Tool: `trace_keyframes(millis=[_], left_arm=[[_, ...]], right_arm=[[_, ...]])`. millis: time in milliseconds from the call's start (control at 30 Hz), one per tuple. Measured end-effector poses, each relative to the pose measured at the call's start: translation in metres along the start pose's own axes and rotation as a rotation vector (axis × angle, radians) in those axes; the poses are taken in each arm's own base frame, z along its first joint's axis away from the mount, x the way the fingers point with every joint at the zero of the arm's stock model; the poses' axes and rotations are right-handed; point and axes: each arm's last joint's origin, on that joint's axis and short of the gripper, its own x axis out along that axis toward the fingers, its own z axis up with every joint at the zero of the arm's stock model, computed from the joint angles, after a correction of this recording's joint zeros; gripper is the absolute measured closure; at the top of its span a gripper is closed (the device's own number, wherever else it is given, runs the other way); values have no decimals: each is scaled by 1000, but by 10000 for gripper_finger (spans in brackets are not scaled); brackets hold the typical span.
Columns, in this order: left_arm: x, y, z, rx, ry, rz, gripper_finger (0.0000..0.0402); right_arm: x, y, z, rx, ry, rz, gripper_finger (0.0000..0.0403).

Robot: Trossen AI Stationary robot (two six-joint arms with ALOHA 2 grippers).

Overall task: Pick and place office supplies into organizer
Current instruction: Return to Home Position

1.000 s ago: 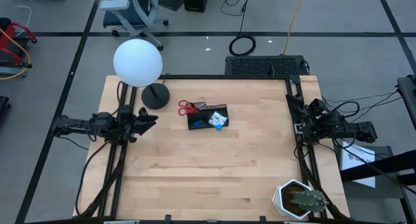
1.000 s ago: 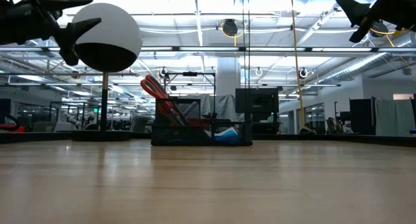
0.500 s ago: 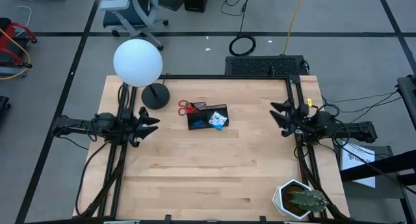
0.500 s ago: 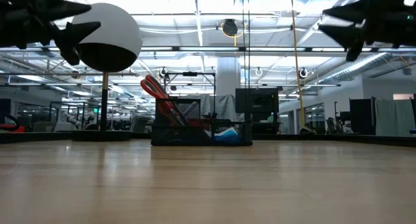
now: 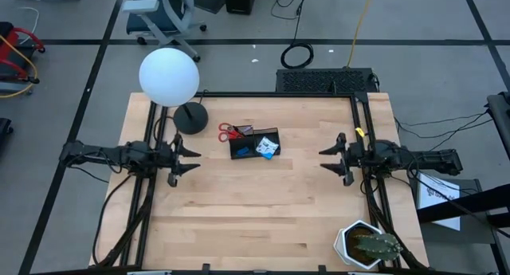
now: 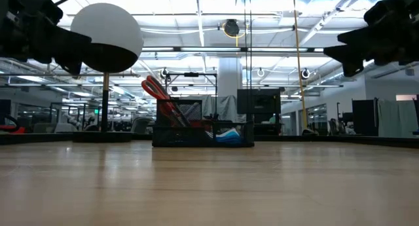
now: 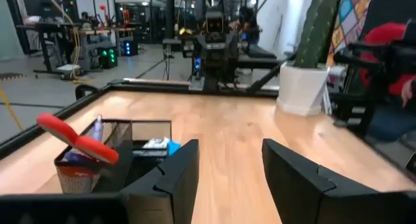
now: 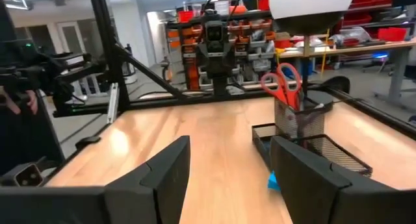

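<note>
**A:** Left gripper [image 5: 193,159]?

**B:** Fingers spread, nothing between them. Right gripper [image 5: 325,159] the same, spread and empty. Both hang high above the table.

**A:** Supplies?

**B:** Organizer [image 5: 255,143] lies between the two grippers, well apart from each. Scissors [image 5: 231,131] stand in the end nearer the left gripper, red handles poking out. Blue pad [image 5: 268,151] is inside, toward the right gripper.

**A:** Risks?

**B:** Probably the lamp [image 5: 169,77], near the left gripper: a wide swing could clip its stem. A low pass might snag the handles and tip the organizer.
</note>
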Motion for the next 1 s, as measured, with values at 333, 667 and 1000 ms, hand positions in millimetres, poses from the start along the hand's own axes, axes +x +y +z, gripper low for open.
trace_keyframes(millis=[333,667,1000], left_arm=[[3,0,-5,-60,59,6,229],[4,0,-4,-73,43,7,229],[4,0,-3,-75,34,8,229]], right_arm=[[0,-1,1,-7,-8,-35,201],[0,-1,1,-5,-9,-35,197],[0,-1,1,-5,-10,-36,197]])
